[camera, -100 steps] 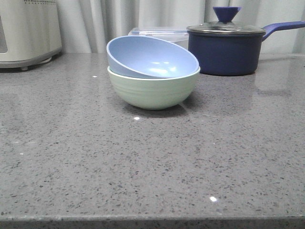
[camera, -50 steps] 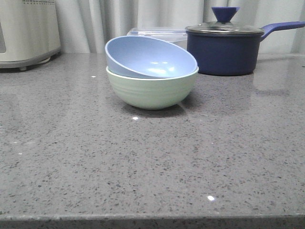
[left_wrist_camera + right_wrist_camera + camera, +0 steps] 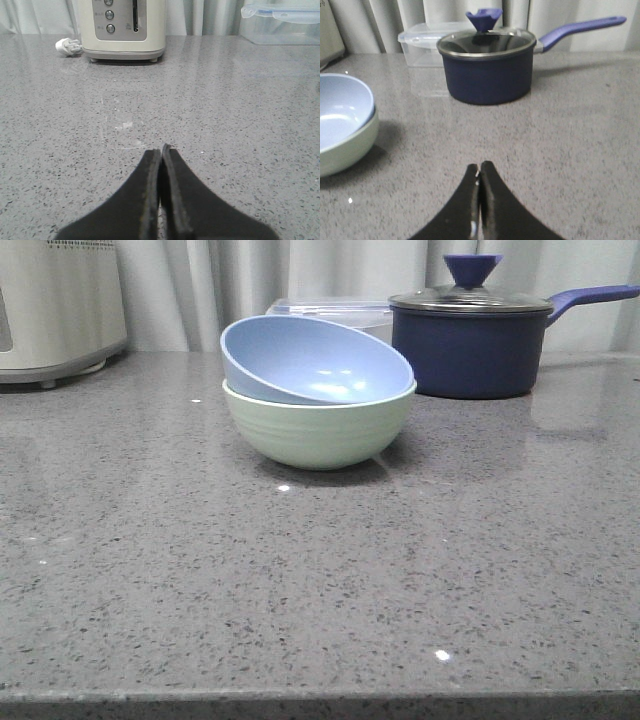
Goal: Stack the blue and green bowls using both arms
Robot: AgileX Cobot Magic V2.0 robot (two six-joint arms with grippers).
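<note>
Blue bowl (image 3: 318,362): we find it seated inside the green bowl (image 3: 318,430), tilted, its far-left rim raised and its near-right rim low against the green rim.
Green bowl: upright on the table (image 3: 320,580), centre-left of the front view, near the dark saucepan (image 3: 470,345) and in front of a clear container (image 3: 330,310).
Left end effector (image 3: 160,155): fingers pressed together, holding nothing, low over bare table, facing the white appliance (image 3: 123,27).
Right end effector (image 3: 479,172): fingers together, holding nothing, well apart from the bowls, which lie off to one side in its wrist view.
Step in hand: we judge the stack essentially made; what remains is leaving it undisturbed.
Good practice: we keep both arms clear of the rims, since the tilted bowl could rock or slide if nudged. If levelling is wanted, we press lightly on the raised rim, steadying the green bowl from the other side.
Orientation: both bowls are round, with no long axis; the green opening faces straight up, the blue opening faces up and toward the camera's right.
</note>
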